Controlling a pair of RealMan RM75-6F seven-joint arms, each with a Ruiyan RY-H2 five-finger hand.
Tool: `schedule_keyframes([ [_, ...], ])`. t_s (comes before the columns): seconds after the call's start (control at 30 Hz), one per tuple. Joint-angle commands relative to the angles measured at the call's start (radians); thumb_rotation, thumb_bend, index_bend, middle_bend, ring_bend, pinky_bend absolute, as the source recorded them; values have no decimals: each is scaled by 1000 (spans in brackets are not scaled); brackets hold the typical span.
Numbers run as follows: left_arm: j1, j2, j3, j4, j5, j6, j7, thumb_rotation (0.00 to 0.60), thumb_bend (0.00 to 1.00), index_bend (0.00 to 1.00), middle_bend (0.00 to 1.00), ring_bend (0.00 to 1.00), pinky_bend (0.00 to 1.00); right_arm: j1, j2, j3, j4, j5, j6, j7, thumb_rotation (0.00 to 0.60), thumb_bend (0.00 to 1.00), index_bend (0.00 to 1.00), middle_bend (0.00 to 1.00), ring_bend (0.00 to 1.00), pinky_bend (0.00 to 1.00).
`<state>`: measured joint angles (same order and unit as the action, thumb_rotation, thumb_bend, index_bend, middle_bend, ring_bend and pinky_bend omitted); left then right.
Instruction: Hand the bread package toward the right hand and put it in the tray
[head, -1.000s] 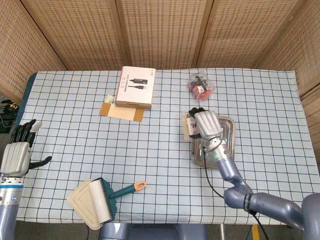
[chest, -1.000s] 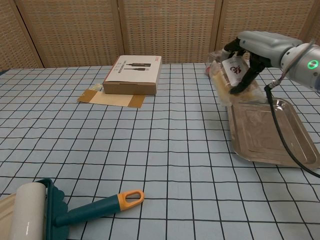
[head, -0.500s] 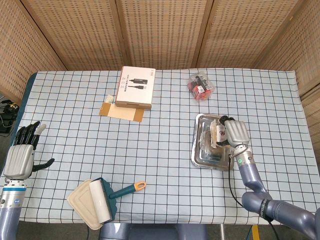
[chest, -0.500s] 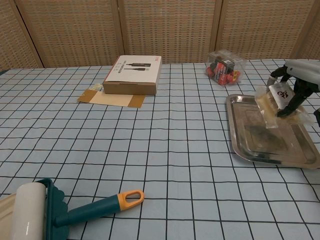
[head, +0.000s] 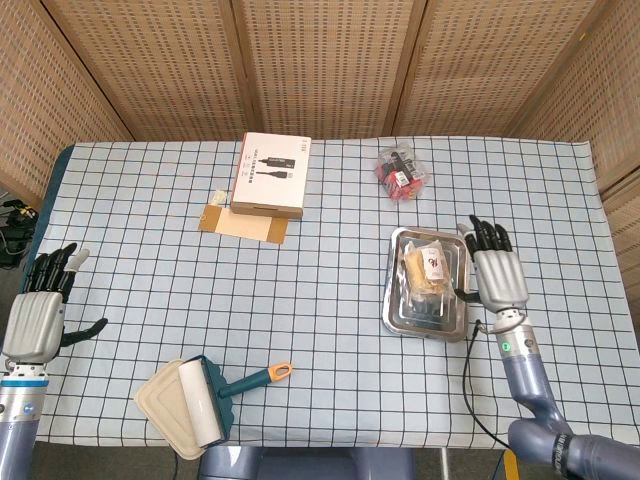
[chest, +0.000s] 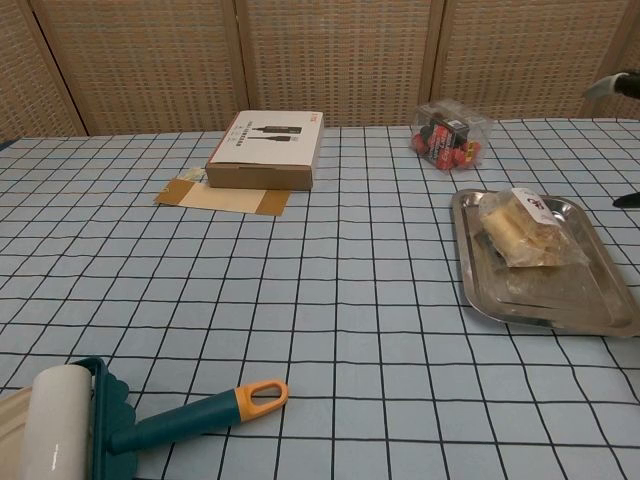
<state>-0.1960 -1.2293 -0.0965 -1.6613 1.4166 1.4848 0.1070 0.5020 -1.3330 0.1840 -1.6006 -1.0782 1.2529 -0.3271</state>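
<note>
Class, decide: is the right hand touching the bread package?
Apart. In the head view the right hand sits beside the tray, fingers spread, with tray rim between it and the bread package.

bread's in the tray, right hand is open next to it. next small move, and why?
Probably just draw the right hand back from the tray. The bread package lies inside it, the fingers are spread and hold nothing, so nothing seems left to place.

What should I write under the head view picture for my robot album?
Bread package lying in the metal tray, with the right hand open beside it.
</note>
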Motion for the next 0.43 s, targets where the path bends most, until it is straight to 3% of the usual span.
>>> schedule_keyframes([
  [0.03,13,7,7,0,17,20,-7,600,24,0,0,0,0,-89,75,-51,-62,-72,88,42,600,130,86,0,0,0],
  [0.43,41,-28,40,88,66,46,19,600,22,0,0,0,0,-291,140,-173,22,-265,238,311,600,128,42,0,0,0],
])
